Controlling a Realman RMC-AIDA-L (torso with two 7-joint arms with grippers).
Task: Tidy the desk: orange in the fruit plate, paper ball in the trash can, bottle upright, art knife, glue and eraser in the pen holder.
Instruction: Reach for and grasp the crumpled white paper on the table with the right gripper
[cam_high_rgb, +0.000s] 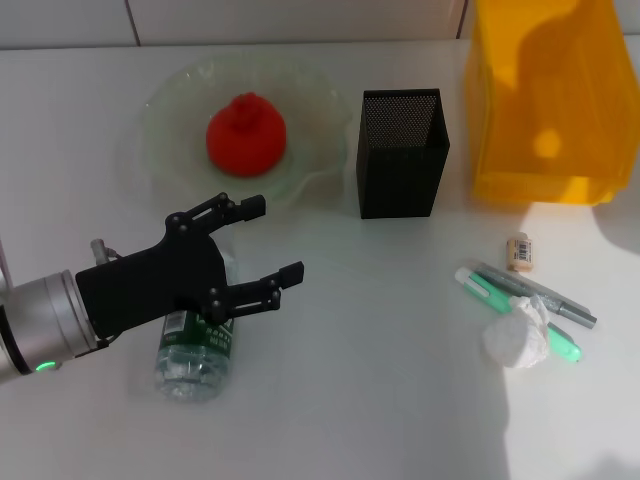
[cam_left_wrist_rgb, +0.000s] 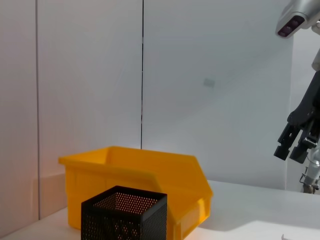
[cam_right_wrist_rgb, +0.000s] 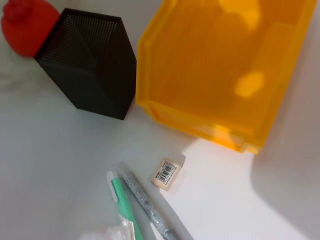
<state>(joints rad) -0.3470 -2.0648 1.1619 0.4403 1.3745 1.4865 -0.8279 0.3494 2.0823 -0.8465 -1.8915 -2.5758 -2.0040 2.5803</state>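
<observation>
One job looked done: the orange (cam_high_rgb: 246, 133) sat in the fruit plate (cam_high_rgb: 170, 150) at the upper left of the frame. Everything else was left to do. Low on the left, the left gripper (cam_high_rgb: 260, 245) hung with its fingers spread wide over the bottle (cam_high_rgb: 194, 352), which lay on its side. At the lower right, the paper ball (cam_high_rgb: 516, 338) rested on the glue (cam_high_rgb: 484, 290) and the art knife (cam_high_rgb: 545, 294), with the eraser (cam_high_rgb: 519, 252) just above them. The pen holder (cam_high_rgb: 402, 155) in the middle and the trash can (cam_high_rgb: 549, 100) at the upper right looked empty. The right gripper (cam_left_wrist_rgb: 296, 145) held its fingers open.
</observation>
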